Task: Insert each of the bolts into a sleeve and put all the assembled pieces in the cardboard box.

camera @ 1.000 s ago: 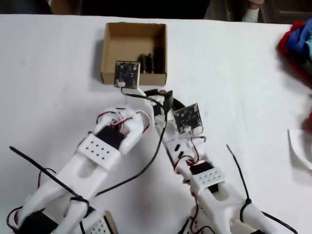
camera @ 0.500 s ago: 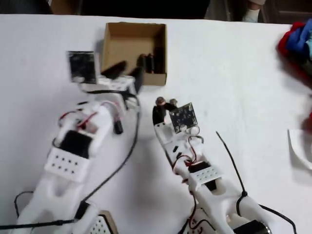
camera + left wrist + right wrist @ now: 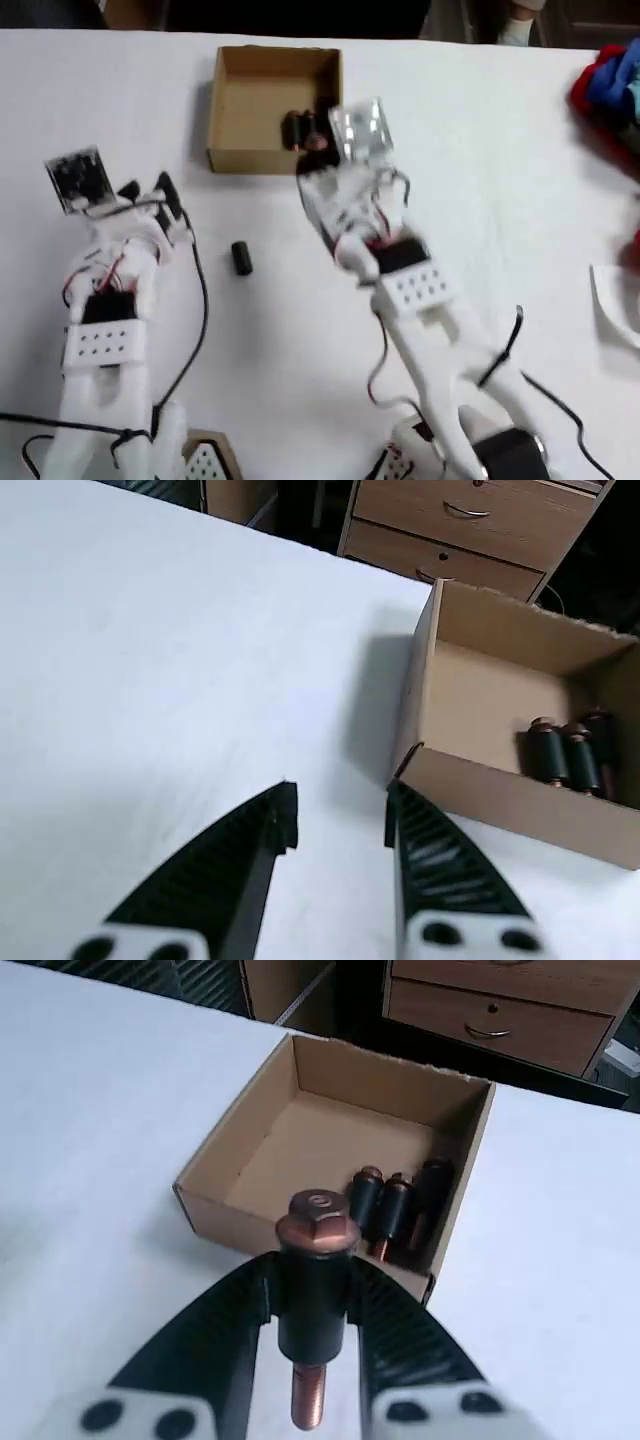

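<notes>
The cardboard box (image 3: 262, 95) sits open-topped near the far edge of the white counter (image 3: 480, 170), a little left of its middle. Three assembled pieces (image 3: 395, 1210) lie inside it side by side, each a black sleeve with a copper bolt through it. They are packed against the box's right wall, towards its near right corner.

The right arm (image 3: 400, 280) stretches to that same near right corner. Its jaws are clamped on a fourth assembled piece (image 3: 315, 1295), held upright. The bolt's copper hex head sits on top of the black sleeve and the threaded tip pokes out below. From the right wrist view this piece hangs just in front of the box's near wall.

One loose sleeve (image 3: 241, 257), black with no bolt in it, lies on the bare counter between the two arms, well apart from the box.

The left arm (image 3: 105, 290) is towards the left edge of the counter. Its jaws stand apart with nothing between them, pointing past the box's left wall.

A heap of red and blue cloth (image 3: 608, 80) lies at the right edge of the counter.
</notes>
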Robot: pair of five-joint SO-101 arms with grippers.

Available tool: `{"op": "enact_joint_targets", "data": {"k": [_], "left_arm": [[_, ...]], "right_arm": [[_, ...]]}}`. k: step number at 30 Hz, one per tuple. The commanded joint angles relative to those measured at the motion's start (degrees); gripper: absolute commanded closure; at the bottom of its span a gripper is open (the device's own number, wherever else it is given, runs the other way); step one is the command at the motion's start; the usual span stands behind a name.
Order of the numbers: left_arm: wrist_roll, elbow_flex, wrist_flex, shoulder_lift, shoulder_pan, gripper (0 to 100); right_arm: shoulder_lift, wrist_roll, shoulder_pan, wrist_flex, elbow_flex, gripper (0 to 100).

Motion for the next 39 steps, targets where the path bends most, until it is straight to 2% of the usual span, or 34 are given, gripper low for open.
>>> {"op": "enact_joint_targets", "data": {"k": [1, 4, 8, 14, 17, 23, 28, 39], "left_arm": [[-0.70, 4.09, -9.23, -1.76, -0.62, 84], [-1.67, 4.62, -9.67, -1.76, -0.79, 84], [-7.30, 4.88, -9.49, -1.76, -0.70, 84], [-7.21, 6.29, -9.49, -1.67, 0.26, 84], [-7.21, 6.90, -9.49, -1.67, 0.53, 84], [-7.21, 7.08, -9.49, -1.67, 0.53, 84], [-7.30, 7.16, -9.49, -1.67, 0.62, 84], [-7.30, 7.16, -9.49, -1.67, 0.62, 84]], "right_arm": [[10.51, -2.99, 0.57, 4.79, -20.13, 97.8], [21.93, -6.07, 0.66, 9.98, -35.78, 97.8], [38.02, -9.76, 0.84, 18.24, -60.75, 97.8], [64.04, -18.20, 0.84, 27.12, -97.93, 97.8], [74.42, -19.16, 0.75, 30.20, -110.59, 97.8], [83.74, -19.08, 0.84, 30.55, -114.55, 97.8], [85.93, -19.08, 1.54, 26.77, -114.20, 97.8], [92.00, -19.08, 1.10, 26.42, -114.46, 97.8]]}}
